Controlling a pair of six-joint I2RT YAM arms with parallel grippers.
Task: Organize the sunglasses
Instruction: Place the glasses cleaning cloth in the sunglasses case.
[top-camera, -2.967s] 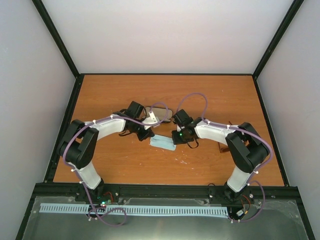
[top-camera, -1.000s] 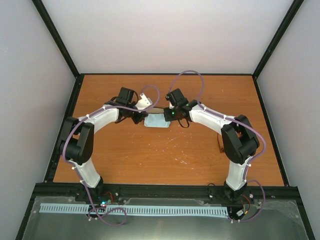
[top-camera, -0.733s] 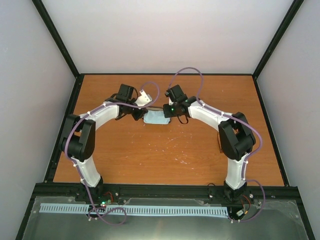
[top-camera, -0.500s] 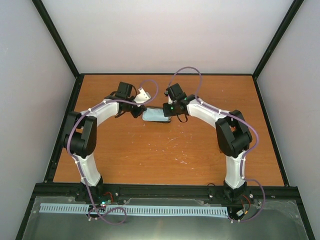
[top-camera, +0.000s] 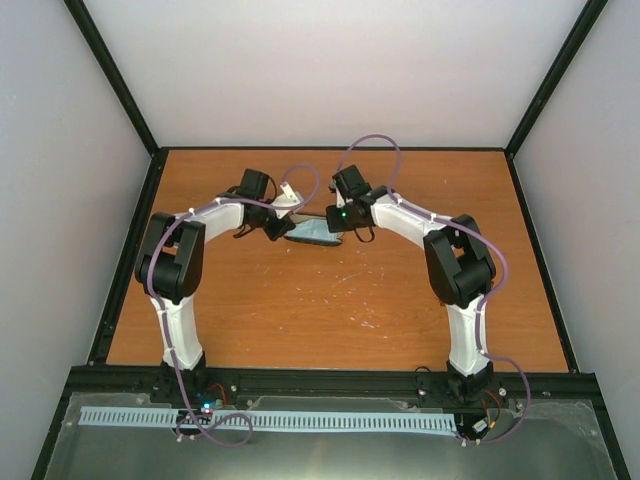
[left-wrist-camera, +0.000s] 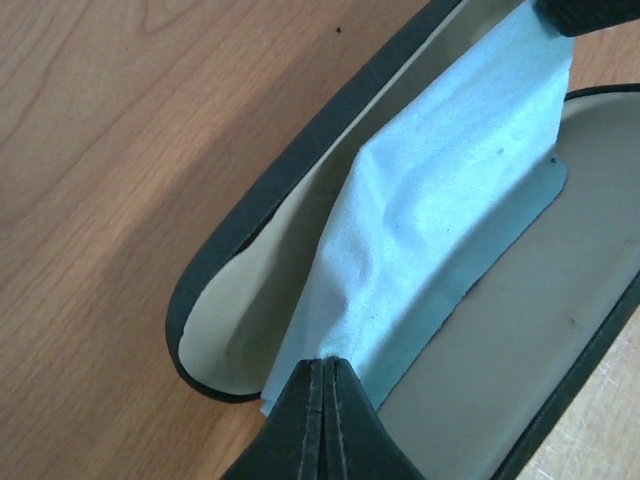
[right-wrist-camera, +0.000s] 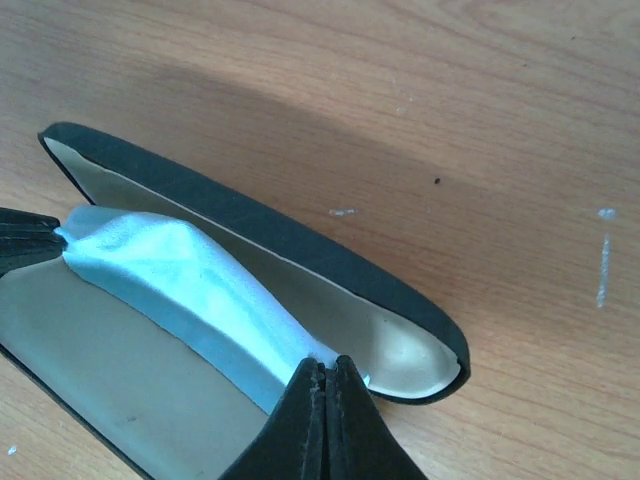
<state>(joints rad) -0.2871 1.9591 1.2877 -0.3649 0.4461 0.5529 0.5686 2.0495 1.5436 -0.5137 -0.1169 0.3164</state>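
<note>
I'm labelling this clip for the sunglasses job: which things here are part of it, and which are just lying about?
In the job:
- pale blue cloth, pinched at opposite ends by the left pincer and the right pincer
- open black case beneath it
- the sunglasses show in no view

Lying about:
- white slotted strip in front of the arm bases
</note>
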